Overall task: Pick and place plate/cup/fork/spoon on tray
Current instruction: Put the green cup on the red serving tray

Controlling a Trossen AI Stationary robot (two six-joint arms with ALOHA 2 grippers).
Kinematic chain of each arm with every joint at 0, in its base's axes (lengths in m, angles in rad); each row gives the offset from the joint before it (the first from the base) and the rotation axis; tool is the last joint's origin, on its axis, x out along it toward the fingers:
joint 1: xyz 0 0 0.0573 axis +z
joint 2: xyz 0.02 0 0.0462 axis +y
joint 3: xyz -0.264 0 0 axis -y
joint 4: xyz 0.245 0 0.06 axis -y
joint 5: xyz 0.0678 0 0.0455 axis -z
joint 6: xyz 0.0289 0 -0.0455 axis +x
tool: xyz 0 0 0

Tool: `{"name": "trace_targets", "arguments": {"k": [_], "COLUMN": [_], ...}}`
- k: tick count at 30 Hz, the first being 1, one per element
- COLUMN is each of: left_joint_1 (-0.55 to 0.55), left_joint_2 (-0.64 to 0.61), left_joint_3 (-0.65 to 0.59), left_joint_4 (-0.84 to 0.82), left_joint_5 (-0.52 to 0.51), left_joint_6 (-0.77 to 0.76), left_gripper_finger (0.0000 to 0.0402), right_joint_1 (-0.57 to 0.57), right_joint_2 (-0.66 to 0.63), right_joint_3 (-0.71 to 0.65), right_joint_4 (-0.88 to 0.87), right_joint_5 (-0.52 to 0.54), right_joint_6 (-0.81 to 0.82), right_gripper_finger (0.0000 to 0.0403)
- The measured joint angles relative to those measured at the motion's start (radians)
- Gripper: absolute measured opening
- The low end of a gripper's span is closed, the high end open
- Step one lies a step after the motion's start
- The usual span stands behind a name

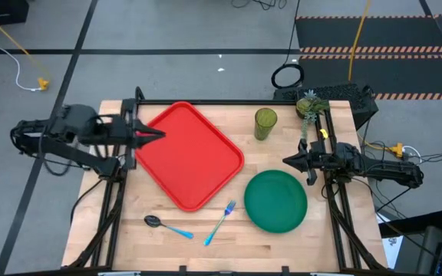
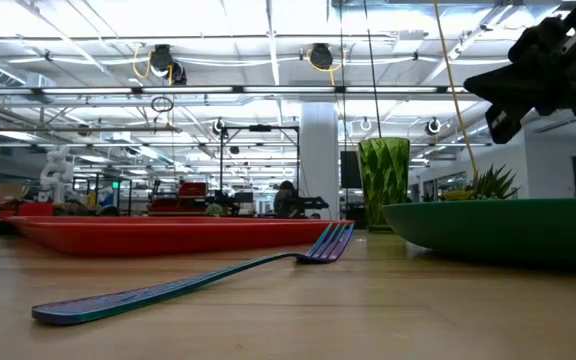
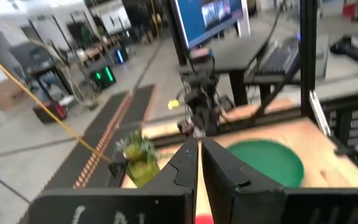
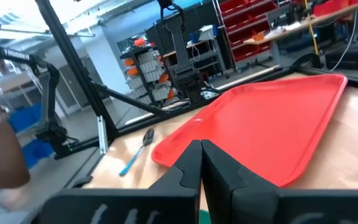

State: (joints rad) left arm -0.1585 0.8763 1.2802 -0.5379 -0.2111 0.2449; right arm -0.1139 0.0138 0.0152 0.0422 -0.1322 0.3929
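The fork point(image 2: 193, 283) lies across the wooden table point(image 2: 388, 310), tines raised toward the red tray point(image 2: 168, 235) behind it. The green plate point(image 2: 498, 232) sits at right, the cup point(image 2: 383, 183) upright beyond it. A dark gripper point(image 2: 538, 75) hangs above the plate.

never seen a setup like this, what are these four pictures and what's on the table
Two dark robot arms work at a wooden table. One picture looks straight down, one looks level across the tabletop, and two come from cameras on the arms' wrists. The left end effector hangs at the edge of the red tray; the right end effector sits by the green plate. Both are shut and hold nothing. The cup, a small plant, the fork and the spoon lie on the table; the tray is empty.
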Motion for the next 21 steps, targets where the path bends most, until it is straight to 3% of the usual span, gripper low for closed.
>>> {"name": "trace_targets", "arguments": {"k": [9,15,21], "left_joint_1": [0.000,0.000,0.001], "left_joint_2": [0.054,0.085,0.125], "left_joint_3": [-0.040,-0.048,-0.048], "left_joint_4": [-0.071,-0.051,-0.029], "left_joint_5": [0.000,-0.009,-0.026], "left_joint_6": [-0.066,-0.088,-0.090], "left_gripper_finger": [0.0026,0.0026,0.0026], "right_joint_1": [0.000,0.000,0.011], "right_joint_2": [0.000,0.001,0.047], "right_joint_3": [0.000,0.000,0.090], "right_joint_4": [0.006,0.035,0.031], "right_joint_5": [0.003,0.027,0.010], "right_joint_6": [0.017,0.193,0.092], "right_gripper_finger": [0.0000,0.0000,0.0000]}}
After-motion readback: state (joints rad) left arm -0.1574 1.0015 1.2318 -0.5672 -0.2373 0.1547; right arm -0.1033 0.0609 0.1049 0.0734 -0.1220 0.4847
